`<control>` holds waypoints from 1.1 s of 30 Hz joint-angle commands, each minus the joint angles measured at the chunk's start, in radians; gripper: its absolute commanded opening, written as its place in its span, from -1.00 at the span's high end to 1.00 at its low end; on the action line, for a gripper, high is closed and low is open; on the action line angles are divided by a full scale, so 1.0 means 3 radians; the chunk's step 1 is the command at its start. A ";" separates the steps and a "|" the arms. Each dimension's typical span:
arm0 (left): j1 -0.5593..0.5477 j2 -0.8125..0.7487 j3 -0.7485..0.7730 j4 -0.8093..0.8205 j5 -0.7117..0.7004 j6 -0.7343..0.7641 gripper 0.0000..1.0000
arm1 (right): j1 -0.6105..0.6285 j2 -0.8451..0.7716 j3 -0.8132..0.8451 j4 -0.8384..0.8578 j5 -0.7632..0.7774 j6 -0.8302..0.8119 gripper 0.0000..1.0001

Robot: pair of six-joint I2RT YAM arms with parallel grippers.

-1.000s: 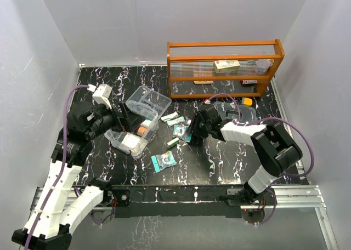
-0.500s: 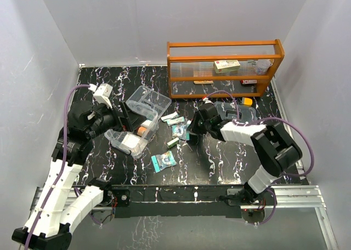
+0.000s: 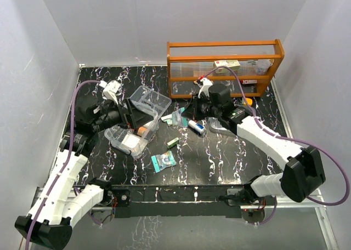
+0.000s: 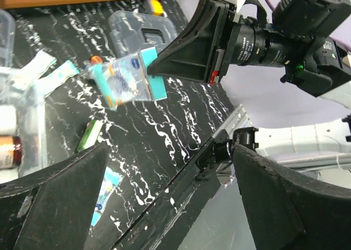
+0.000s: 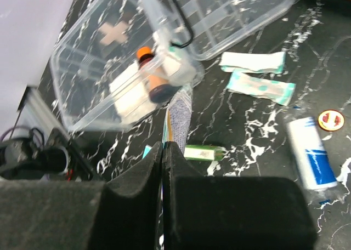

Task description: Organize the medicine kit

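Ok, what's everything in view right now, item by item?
box: one, clear, open, left of centre
bottle: one, brown with orange cap, inside the box
sachets: two, white and teal, right of the box
carton: one, green, small, near the sachets
tube: one, white with blue print, centre
front packet: one, teal, near the table's front edge
held packet: one, clear and teal, pinched at one edge, centre
rack: one, orange wood, at the back
table: one, black marbled
left gripper: open, by the box
right gripper: shut on the held packet
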 commanded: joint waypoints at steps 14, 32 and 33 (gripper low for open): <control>-0.0027 -0.0002 -0.0847 0.1924 0.0514 -0.1486 -0.92 | 0.0025 -0.0310 0.0800 -0.0152 -0.1936 0.0273 1.00; -0.0394 0.0273 -0.1151 0.4424 0.0367 -0.3157 -0.80 | 0.0182 -0.0029 0.1264 0.1229 -0.1940 0.1809 1.00; -0.0399 0.0258 -0.1124 0.4457 0.0376 -0.3178 -0.77 | 0.0188 -0.0025 0.1256 0.1209 -0.1939 0.1814 1.00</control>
